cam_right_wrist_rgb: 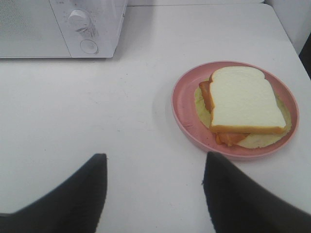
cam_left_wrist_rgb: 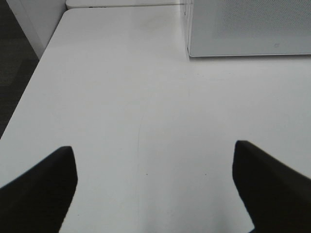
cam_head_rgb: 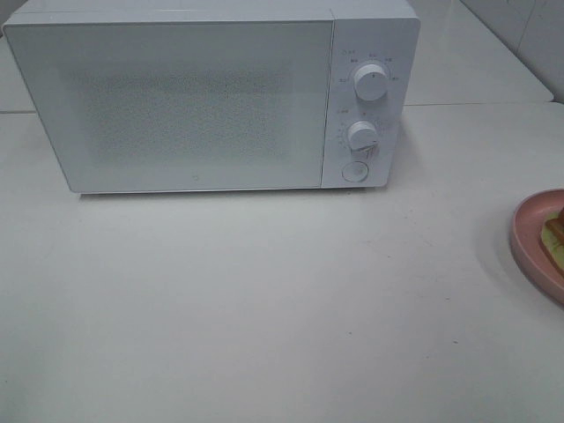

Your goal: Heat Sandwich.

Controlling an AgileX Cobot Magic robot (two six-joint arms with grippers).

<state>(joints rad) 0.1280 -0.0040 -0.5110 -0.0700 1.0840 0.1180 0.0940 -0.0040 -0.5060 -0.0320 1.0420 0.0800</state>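
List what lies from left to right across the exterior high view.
Microwave door → upper dial, with the lower dial and round button beneath it → bare table → pink plate → sandwich, cut off by the right edge.

The bench (cam_head_rgb: 264, 308) is a smooth, matt white surface with faint scuffs and a thin hairline mark. On it, the microwave (cam_head_rgb: 211, 92) has a white, slightly glossy plastic-looking shell, a door with a fine speckled dot pattern, and smooth white knobs (cam_head_rgb: 371, 81). Beside the microwave, the pink plate (cam_right_wrist_rgb: 184, 104) looks smooth and softly matt. The sandwich (cam_right_wrist_rgb: 245, 99) on it shows soft, porous white bread with a tan crust.
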